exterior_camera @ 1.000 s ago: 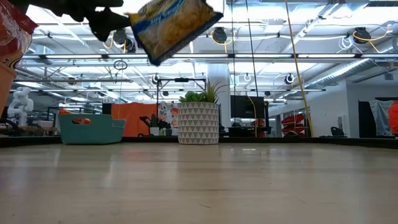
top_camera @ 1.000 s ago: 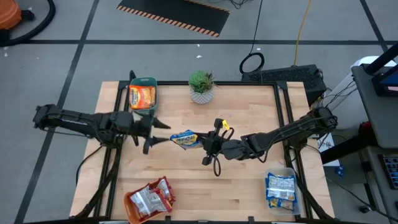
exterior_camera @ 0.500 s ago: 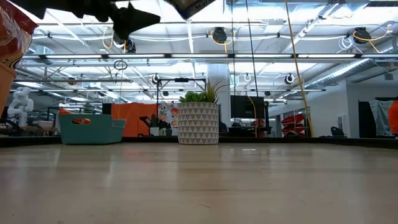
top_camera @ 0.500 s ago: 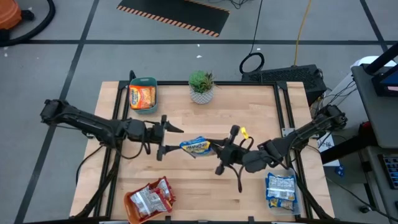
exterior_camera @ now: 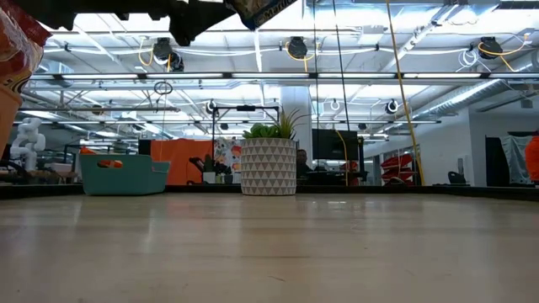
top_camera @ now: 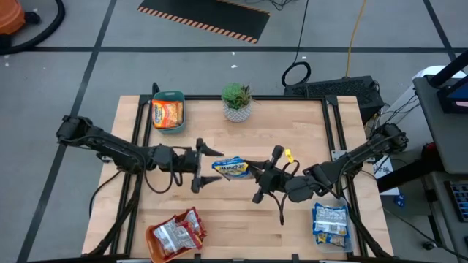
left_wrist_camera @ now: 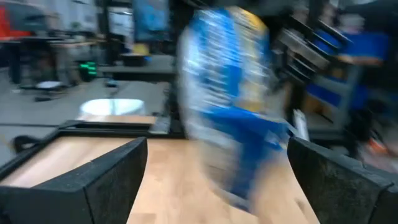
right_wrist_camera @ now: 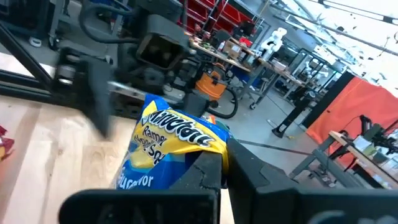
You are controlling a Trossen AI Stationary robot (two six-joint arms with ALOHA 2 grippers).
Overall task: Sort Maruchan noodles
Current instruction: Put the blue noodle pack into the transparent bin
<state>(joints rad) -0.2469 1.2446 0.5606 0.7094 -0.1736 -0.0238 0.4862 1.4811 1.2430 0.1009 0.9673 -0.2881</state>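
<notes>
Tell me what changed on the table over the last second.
The right gripper carried the blue-and-yellow noodle packet slightly toward the table's right and front, keeping hold of it above the wood. The left gripper, fingers open, followed it rightward and now faces the packet. The teal bin, orange bin, clear bin and potted plant stayed put.

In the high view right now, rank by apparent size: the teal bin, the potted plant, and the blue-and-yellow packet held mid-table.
1. Teal bin, clearly largest.
2-3. Potted plant and blue-and-yellow packet look alike; the packet is raised in the right gripper, nearer the camera, so I won't rank them.
</notes>
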